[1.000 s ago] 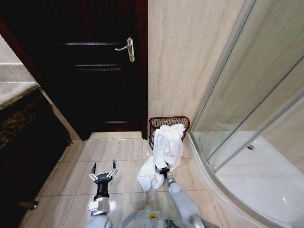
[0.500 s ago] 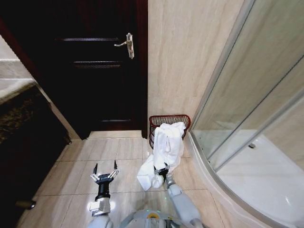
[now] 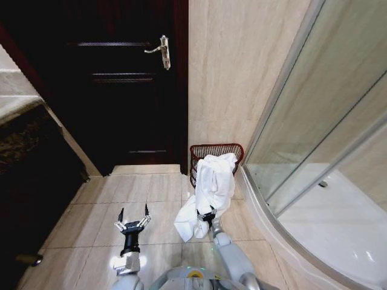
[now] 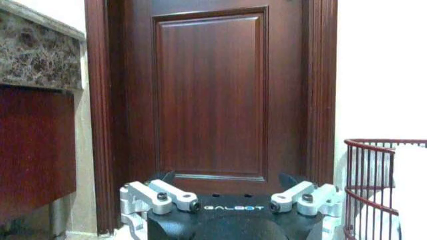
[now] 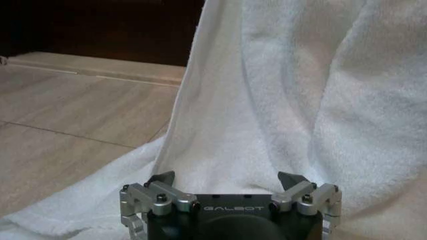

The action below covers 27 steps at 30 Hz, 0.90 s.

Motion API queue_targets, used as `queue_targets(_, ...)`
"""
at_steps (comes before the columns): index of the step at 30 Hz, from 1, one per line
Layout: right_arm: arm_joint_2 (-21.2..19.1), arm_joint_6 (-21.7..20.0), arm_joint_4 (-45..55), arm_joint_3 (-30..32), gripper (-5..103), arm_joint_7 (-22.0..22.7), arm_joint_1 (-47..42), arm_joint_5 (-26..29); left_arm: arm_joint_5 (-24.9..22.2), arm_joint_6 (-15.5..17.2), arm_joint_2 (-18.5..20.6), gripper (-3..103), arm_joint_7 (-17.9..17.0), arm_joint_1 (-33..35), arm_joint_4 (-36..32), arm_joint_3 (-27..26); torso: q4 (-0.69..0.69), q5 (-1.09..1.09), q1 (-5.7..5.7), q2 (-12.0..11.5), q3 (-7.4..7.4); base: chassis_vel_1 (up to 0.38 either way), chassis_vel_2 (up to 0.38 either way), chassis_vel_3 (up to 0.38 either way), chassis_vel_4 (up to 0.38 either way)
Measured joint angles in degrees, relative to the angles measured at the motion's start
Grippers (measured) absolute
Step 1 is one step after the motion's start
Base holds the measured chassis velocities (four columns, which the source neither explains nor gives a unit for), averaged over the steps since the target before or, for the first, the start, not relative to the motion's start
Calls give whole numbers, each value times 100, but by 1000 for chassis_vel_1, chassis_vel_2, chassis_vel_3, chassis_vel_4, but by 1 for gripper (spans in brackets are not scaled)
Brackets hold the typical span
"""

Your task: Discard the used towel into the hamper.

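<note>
Nothing moved: fluffy white towel drapes mesh hamper, apparently touching open right end effector.

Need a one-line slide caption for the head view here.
White towel draped over the red wire hamper rim and trailing onto the floor, right gripper open beside it, left gripper idle.

Floor: beige glazed stone tiles with thin grout lines, reflective. Standing on it against the beige wall, just beside the curved shower base: small round dark red-brown wire-mesh hamper. White terry towel hangs over the hamper's front rim; its lower end lies bunched on the tiles in front.
</note>
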Motion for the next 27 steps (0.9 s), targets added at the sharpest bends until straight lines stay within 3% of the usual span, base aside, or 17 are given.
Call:
queue_targets(10, 0, 13, -280, 8, 100, -19, 176, 41, 7, -91, 12, 100, -73, -7, -12, -20, 0, 0, -52, -172, -121, 0, 0, 0, 0)
queue_targets(24, 0, 98, -755, 24, 102, -82, 474, 49, 32, -126, -5, 100, -185, 31, -39, -31, 0, 0, -50, -158, -110, 0, 0, 0, 0)
queue_targets(27, 0, 98, -802, 28, 99, -114, 516, 59, 23, -127, 13, 100, -191, 26, -40, -42, 0, 0, -48, -153, -107, 0, 0, 0, 0)
